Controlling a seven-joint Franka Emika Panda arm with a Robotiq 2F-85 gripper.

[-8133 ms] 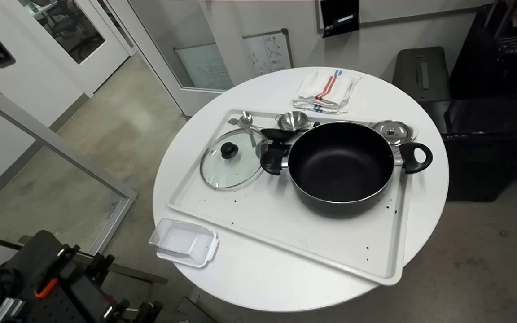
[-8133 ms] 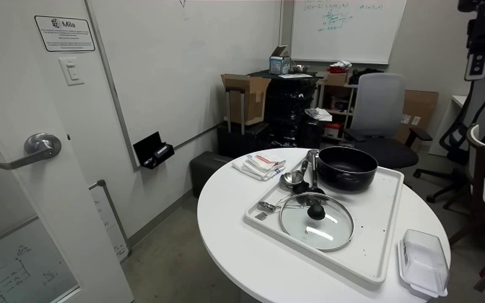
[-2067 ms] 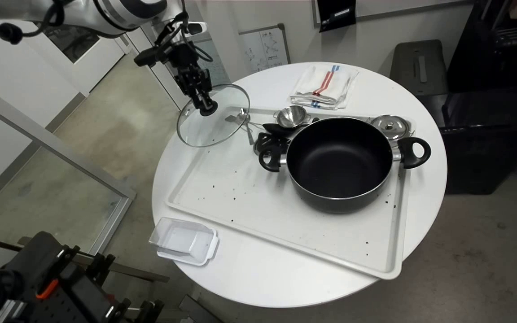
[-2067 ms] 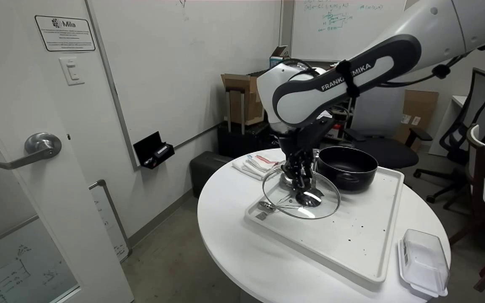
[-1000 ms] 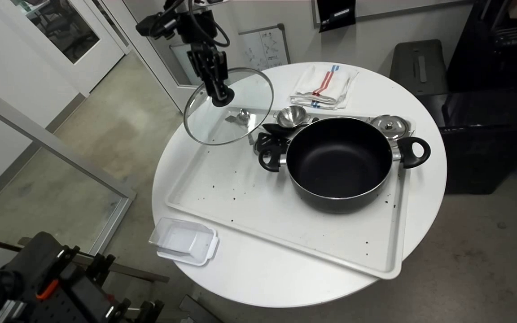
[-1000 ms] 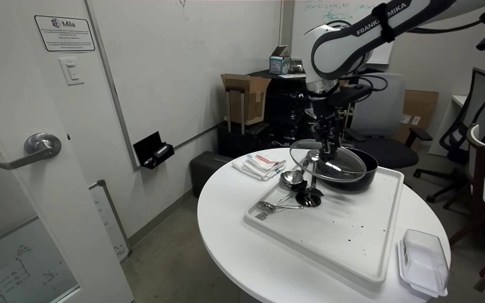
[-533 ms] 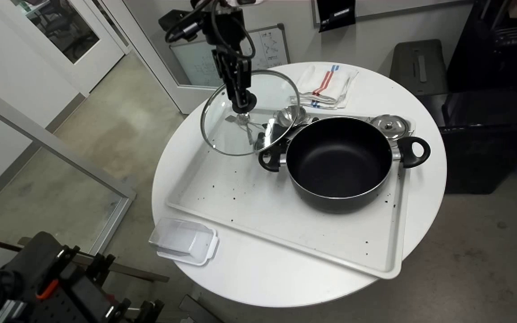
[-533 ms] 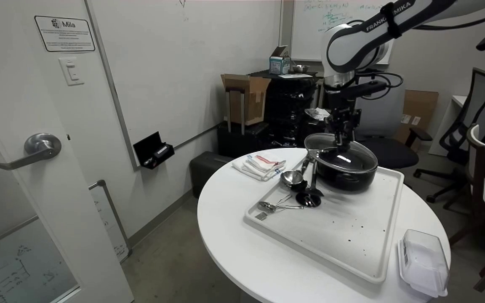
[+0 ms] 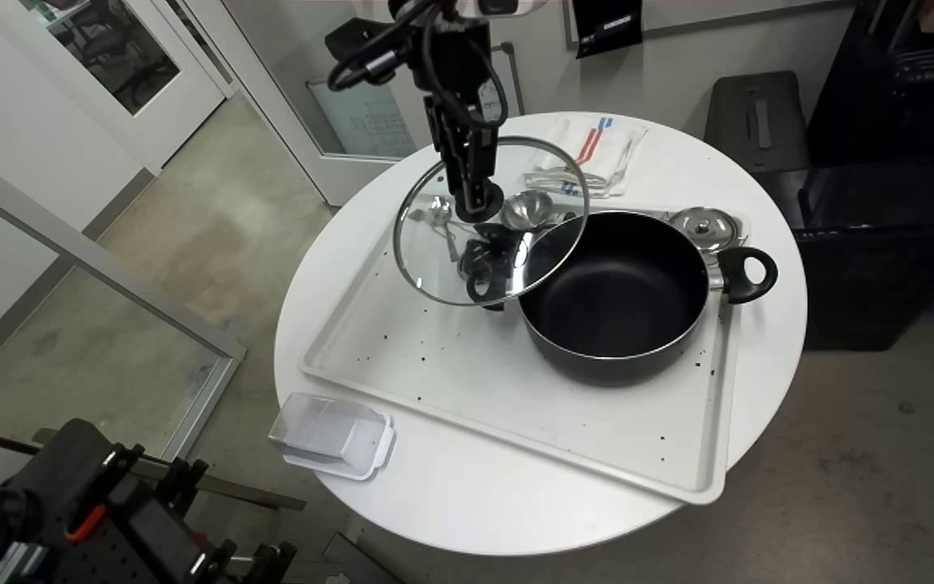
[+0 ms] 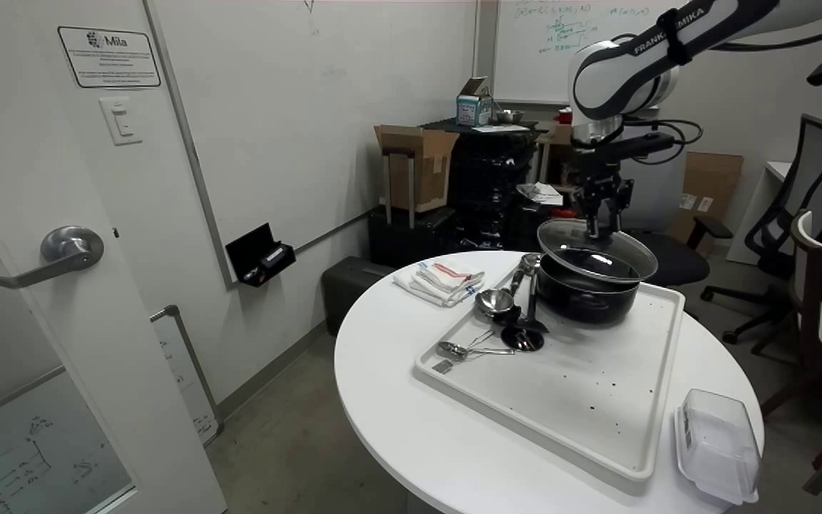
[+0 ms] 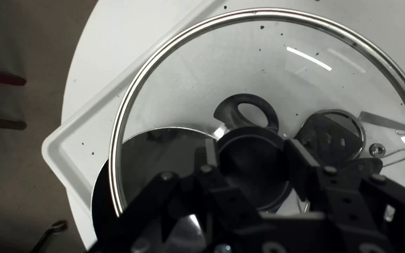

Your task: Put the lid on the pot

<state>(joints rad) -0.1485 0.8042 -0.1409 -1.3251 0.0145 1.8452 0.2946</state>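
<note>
the lid [image 9: 487, 247] was up in the air, off the tray [image 9: 516, 397], not yet on anything, and it looked tilted to me. the end effector [image 11: 253, 154] had its jaws clamped on the dark knob [image 11: 253, 175], one on either side. so the picking-up part seemed done, and much of the carrying too.

the setting-down was not. taking the middle of the pot [image 9: 621, 316] as the centre of the dial in an exterior view, the lid's own middle lay toward ten o'clock; its glass crossed only the stretch of the opening from about nine to eleven, and the rest of the black inside stood uncovered. the wrist view agreed, with the pot poking out past the lid's rim between eight and nine o'clock. what was left, as i judged it: a shift toward four o'clock, a levelling, a lowering until rim met rim, then letting go.

farther out, the pot's bare handle [image 9: 733, 272] pointed to three, a small steel cover [image 9: 706, 229] lay at two, a folded towel [image 9: 609, 154] near twelve on the desk [image 9: 516, 515], a plastic container [image 9: 333, 438] at eight.
</note>
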